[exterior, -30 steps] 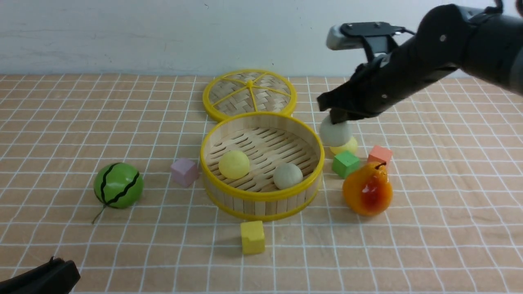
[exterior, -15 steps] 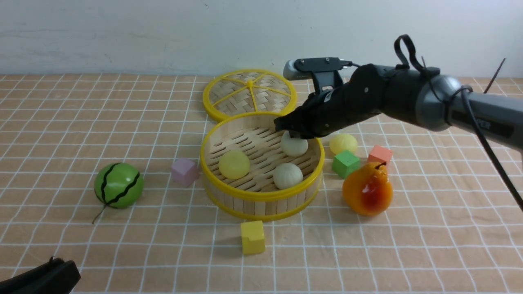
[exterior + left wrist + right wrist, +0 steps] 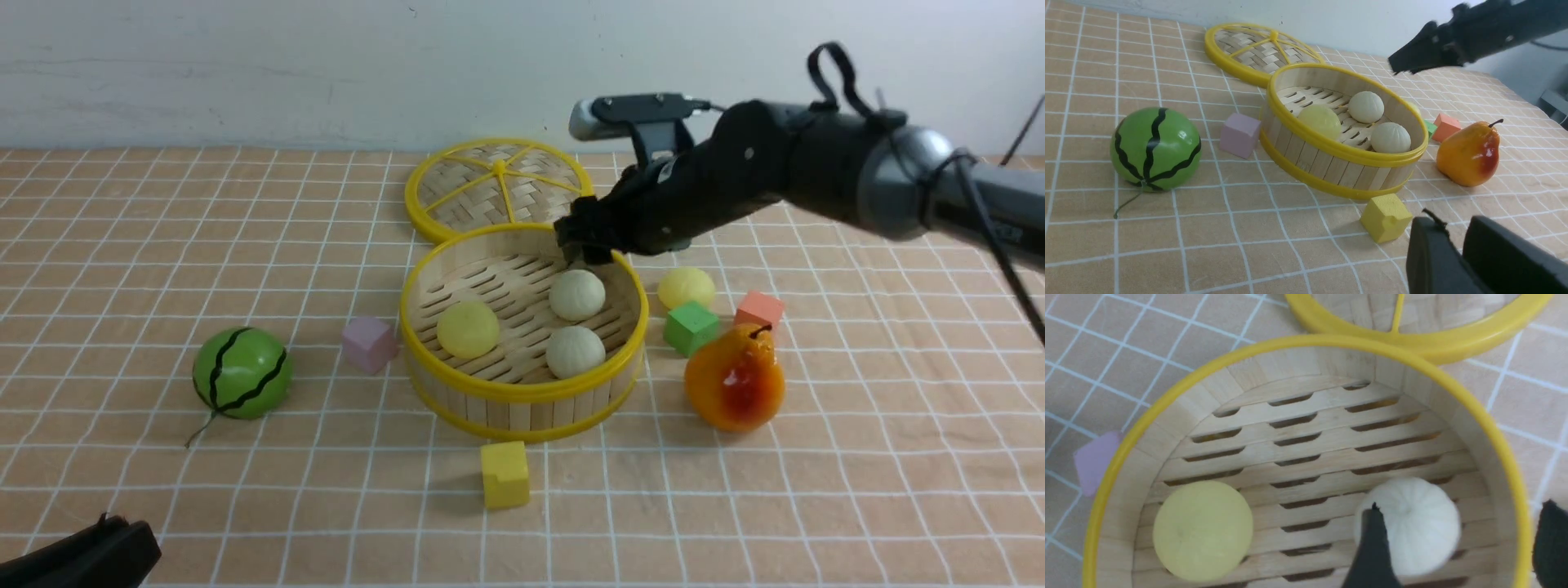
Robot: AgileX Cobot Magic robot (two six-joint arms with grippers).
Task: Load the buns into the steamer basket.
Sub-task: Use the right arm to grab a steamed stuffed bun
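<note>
The steamer basket [image 3: 522, 394] stands mid-table with three buns on its slatted floor: a pale yellow one [image 3: 467, 328] and two off-white ones [image 3: 577, 295] [image 3: 575, 352]. Another pale yellow bun [image 3: 686, 287] lies on the cloth just right of the basket. My right gripper [image 3: 581, 245] hangs over the basket's far right rim, open. In the right wrist view its fingers [image 3: 1372, 547] stand wide apart above the off-white bun [image 3: 1412, 522], not gripping it. My left gripper [image 3: 1455, 226] hovers well above the table at the near left, its jaws nearly together and empty.
The woven lid [image 3: 498, 186] lies behind the basket. A green watermelon ball [image 3: 241, 373] sits at the left and an orange pear [image 3: 733, 380] at the right. Cubes lie around the basket: pink [image 3: 369, 343], yellow [image 3: 504, 474], green [image 3: 691, 327], orange-red [image 3: 759, 310].
My right gripper carried an off-white bun from the right of the basket into it, then opened. The bun now lies loose on the slats. The left arm stayed put.
</note>
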